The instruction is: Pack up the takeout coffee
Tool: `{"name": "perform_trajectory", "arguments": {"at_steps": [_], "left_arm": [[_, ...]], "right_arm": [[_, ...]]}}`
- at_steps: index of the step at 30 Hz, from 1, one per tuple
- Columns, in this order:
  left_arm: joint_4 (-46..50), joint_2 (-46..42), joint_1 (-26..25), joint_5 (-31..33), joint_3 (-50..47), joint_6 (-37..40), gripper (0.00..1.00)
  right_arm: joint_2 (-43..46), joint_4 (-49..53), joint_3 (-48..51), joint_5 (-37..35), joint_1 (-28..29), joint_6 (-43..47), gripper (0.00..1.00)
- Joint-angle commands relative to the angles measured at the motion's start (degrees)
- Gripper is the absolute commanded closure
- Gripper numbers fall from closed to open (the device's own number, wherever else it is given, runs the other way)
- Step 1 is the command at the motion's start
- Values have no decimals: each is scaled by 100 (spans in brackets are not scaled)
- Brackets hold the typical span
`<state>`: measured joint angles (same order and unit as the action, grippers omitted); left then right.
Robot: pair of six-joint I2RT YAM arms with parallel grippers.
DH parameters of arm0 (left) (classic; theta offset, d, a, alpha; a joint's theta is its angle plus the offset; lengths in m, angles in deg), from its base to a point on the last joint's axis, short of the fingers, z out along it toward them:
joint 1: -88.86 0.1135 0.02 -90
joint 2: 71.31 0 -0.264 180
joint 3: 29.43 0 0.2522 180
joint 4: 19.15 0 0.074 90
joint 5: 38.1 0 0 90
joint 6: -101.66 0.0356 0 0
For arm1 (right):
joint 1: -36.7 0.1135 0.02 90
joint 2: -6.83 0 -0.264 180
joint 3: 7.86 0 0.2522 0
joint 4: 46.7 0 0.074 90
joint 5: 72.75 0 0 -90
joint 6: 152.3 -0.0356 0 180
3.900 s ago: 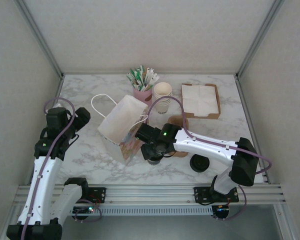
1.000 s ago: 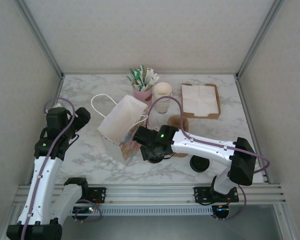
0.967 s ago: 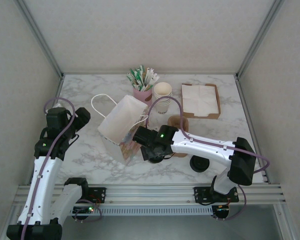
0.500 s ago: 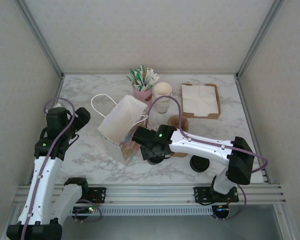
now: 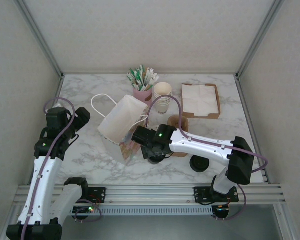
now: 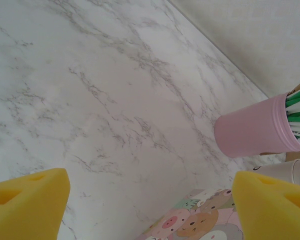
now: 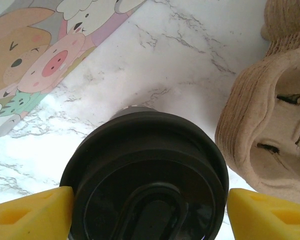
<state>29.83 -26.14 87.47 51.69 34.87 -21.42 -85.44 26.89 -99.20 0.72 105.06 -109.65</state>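
Marble desk, seen from above. The printed paper bag sits left of centre, tipped, with its white inside showing. The right arm reaches across from its base to a spot just beside the bag's near right corner. The left arm is folded back at the desk's left edge, well apart from that spot. The left hand is wide open over bare marble and carries nothing. The takeout coffee stands upright on the desk under the right hand, long axis vertical, black lid facing the wrist camera. The bag's cartoon side is just beside it on the left, and a moulded pulp carrier just beside it on the right. The yellow pads sit at the lid's two sides, and we read this as the right hand open at the cup, not gripping it. The lid hides any contact, so we hold that loosely. We judge that the coming move turns on one relation: the bag's mouth lies left of the cup, higher and farther back. The cup would need lifting upright and carrying left over the bag's rim by the right arm, the nearer one.
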Motion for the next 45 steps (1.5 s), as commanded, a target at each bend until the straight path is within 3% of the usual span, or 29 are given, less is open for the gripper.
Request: {"name": "perform_trajectory", "arguments": {"at_steps": [1, 17, 24, 30, 37, 41, 45], "left_arm": [[69, 10, 51, -63, 43, -67, 16], [69, 1, 59, -59, 43, -67, 16], [85, 54, 53, -54, 61, -67, 16], [71, 40, 55, -76, 52, -85, 16], [69, 25, 58, -121, 45, -93, 16], [55, 1, 55, -129, 43, -100, 16], [55, -7, 51, -137, 59, -97, 16]], "right_arm": [[69, 148, -179, -124, 37, -47, 17], [311, 280, -226, -181, 36, -301, 16], [679, 764, -472, 35, 128, -2243, 17], [1126, 361, -29, 148, 142, -3926, 14], [1043, 560, -20, 67, 143, -5066, 11], [808, 456, -151, -52, 143, -4638, 11], [687, 166, -255, -439, 134, -3010, 13]]}}
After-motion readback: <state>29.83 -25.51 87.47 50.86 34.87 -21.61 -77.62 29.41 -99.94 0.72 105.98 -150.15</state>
